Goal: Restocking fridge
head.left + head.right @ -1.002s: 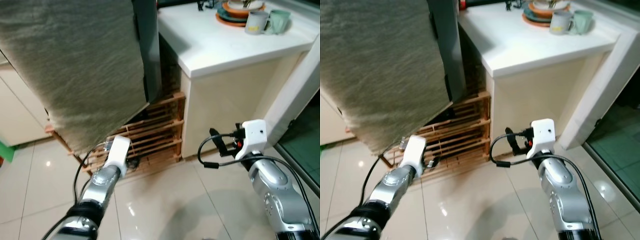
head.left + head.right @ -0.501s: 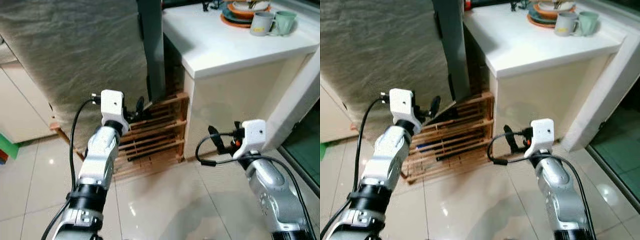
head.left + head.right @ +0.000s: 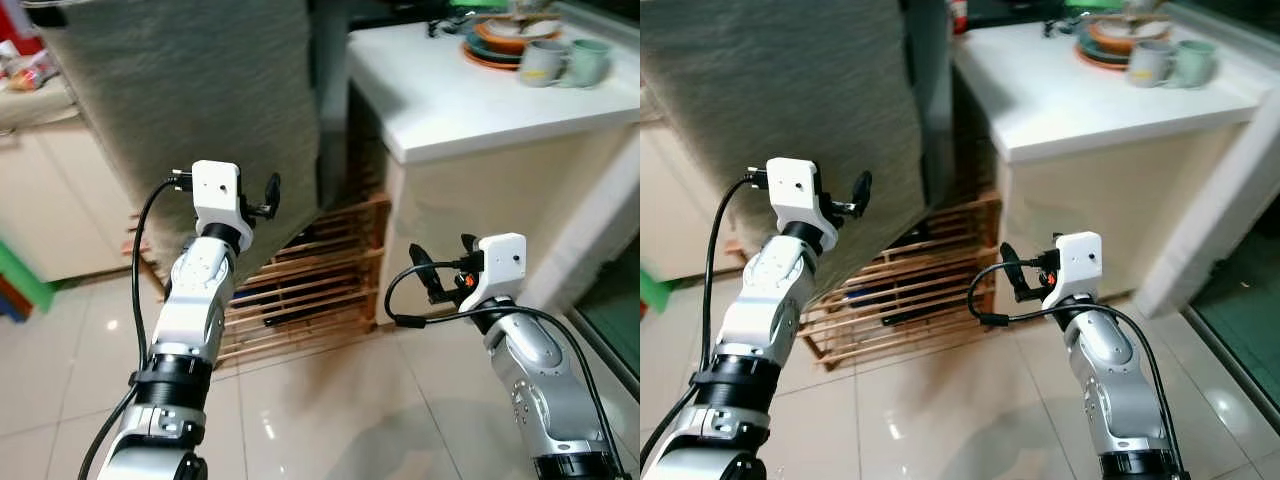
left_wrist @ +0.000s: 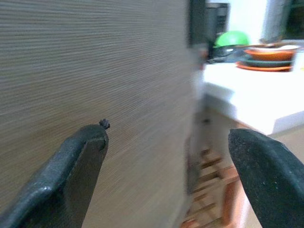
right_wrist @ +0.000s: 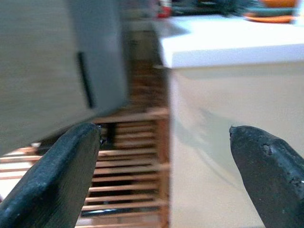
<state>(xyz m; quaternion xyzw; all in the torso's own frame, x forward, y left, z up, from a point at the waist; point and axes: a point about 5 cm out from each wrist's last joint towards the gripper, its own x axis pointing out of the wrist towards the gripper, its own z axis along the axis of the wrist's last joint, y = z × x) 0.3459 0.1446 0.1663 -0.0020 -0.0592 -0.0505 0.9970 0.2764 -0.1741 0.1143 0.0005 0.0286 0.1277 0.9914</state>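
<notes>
Head views, room: the fridge door (image 3: 190,110) fills the upper left, its lower right edge hanging over a wooden crate (image 3: 310,275) on the tiled floor (image 3: 330,410); a dark gap separates the door's right edge from the white counter (image 3: 470,90) at upper right.
Head views, left gripper (image 3: 268,195): raised at centre left, right at the door's face near its lower edge, fingers spread.
Head views, right gripper (image 3: 440,275): lower right, in open space in front of the counter's cream side, fingers apart, grasping nothing.
Head views, counter: stacked plates (image 3: 500,45) and two mugs (image 3: 565,62) at the far upper right.
Left wrist view: fingertips (image 4: 80,156) wide apart; the door's grey-brown brushed surface (image 4: 95,71) covers most of the frame, its edge at upper centre, the counter (image 4: 247,90) beyond.
Right wrist view: fingers (image 5: 61,175) released; the door's corner (image 5: 57,71) at upper left, crate slats (image 5: 137,175) below, the counter's side (image 5: 213,118) at right.
</notes>
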